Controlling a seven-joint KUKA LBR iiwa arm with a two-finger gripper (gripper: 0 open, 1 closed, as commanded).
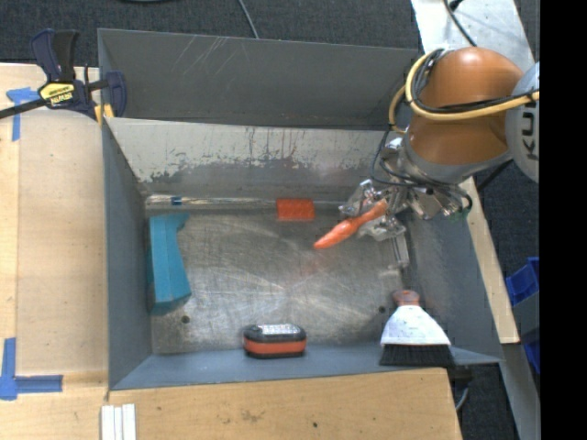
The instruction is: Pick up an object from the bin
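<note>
Scratched grey sheet metal forms the bin [128,246], its floor dulled by scuffs and its far wall streaked with rusty marks. Along the left wall lies a blue plastic piece [168,259], smooth and blocky, long with a wider foot toward the near edge. At the middle of the near edge rests a black oval case with a red band [273,340], glossy and rounded. Against the far wall, about midway, sits a small red block [295,211], flat-faced and matt. Right of it, toward the far right corner, an orange toy carrot [341,232] slants with its narrow tip pointing to the bin's middle; it looks smooth, tapered and probably light plastic. The gripper [378,216] has its fingers closed on the carrot's thick end, below the arm's domed orange cover [463,99]. In the near right corner lies a small hand brush [415,328] with a white body and black bristles. By my reading the grasp is made and the lift is the step in hand; whether the carrot is clear of the floor I cannot tell. Next comes a straight rise, since the slick taper could slip or swing in the grip.
</note>
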